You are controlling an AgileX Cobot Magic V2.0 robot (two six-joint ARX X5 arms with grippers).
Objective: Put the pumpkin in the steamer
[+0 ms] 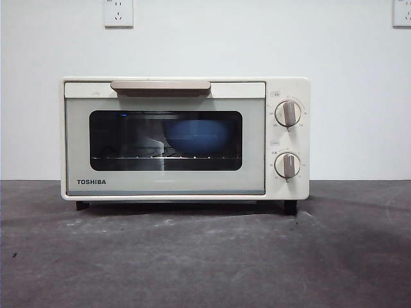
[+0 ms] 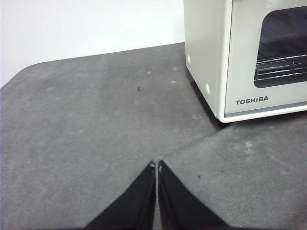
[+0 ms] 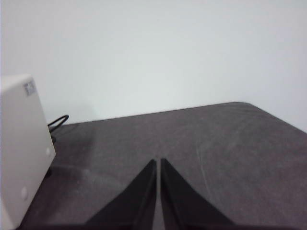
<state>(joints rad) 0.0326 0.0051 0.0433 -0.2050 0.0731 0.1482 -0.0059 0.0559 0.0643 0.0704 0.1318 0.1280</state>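
Grey felt-like bench (image 1: 205, 256), nothing on it but the steamer (image 1: 186, 138). Going left to right:

Left hand (image 2: 157, 165) hangs over bare bench just off the steamer's left front corner, jaws pressed together, holding nothing.

Steamer sits mid-bench, door (image 1: 165, 144) shut, handle (image 1: 160, 86) along the top edge. Through the glass: a wire rack (image 1: 164, 156) with a blue bowl (image 1: 198, 135) on it, toward the right of the cavity. Two knobs (image 1: 287, 138) on the right panel.

Right hand (image 3: 158, 163) is past the steamer's right side (only a corner of the casing shows in its view), jaws also closed together, empty.

Pumpkin: not in any view. Can't say where it is; nothing orange shows through the door glass either.

Risks from here, as I read it:
- No pumpkin in sight, so nothing to grasp or place until it turns up.
- Door is closed, so it has to be pulled down first. Tugging the handle could drag the steamer across the bench, since nothing braces it.
- Bowl takes up a good part of the rack, so a pumpkin pushed in may knock it or sit crooked.
- Glossy ribbed skin could slip in narrow black jaws.
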